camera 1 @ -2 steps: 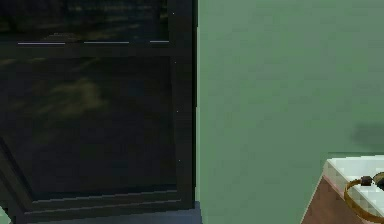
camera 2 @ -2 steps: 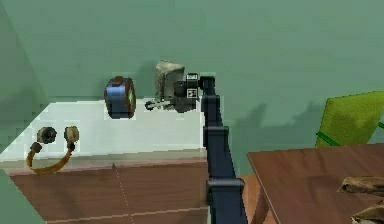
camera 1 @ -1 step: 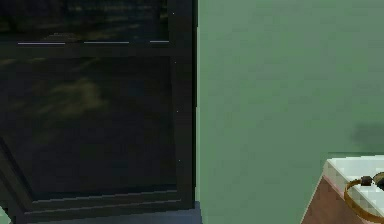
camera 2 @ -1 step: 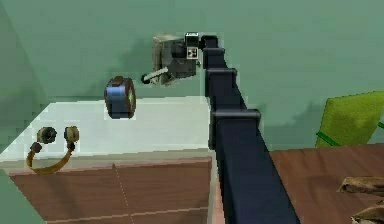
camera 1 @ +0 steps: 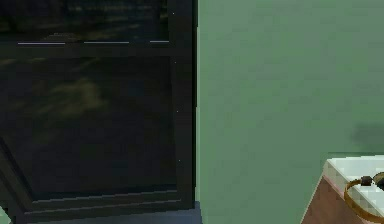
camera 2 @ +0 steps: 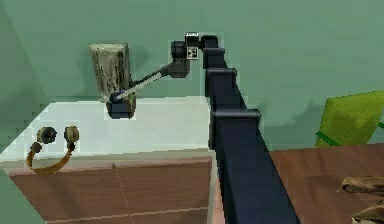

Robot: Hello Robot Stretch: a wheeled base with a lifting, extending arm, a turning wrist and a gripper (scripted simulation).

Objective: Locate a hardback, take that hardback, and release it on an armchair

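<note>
Hardback (camera 2: 110, 68), a tall brown block at the table's (camera 2: 150, 135) back edge, stood just behind the gripper (camera 2: 120, 102); I could not tell if its fingers (camera 2: 148, 84) held it.

Dark navy sq. arm (camera 2: 240, 140), stepped telescoping segs w/ paler edges. Two small white sq. tags (camera 2: 191, 41) w/ black marks at far end. Dark-bodied gripper (camera 2: 121, 103), thin grey fingers (camera 2: 150, 82), dark tips.
</note>
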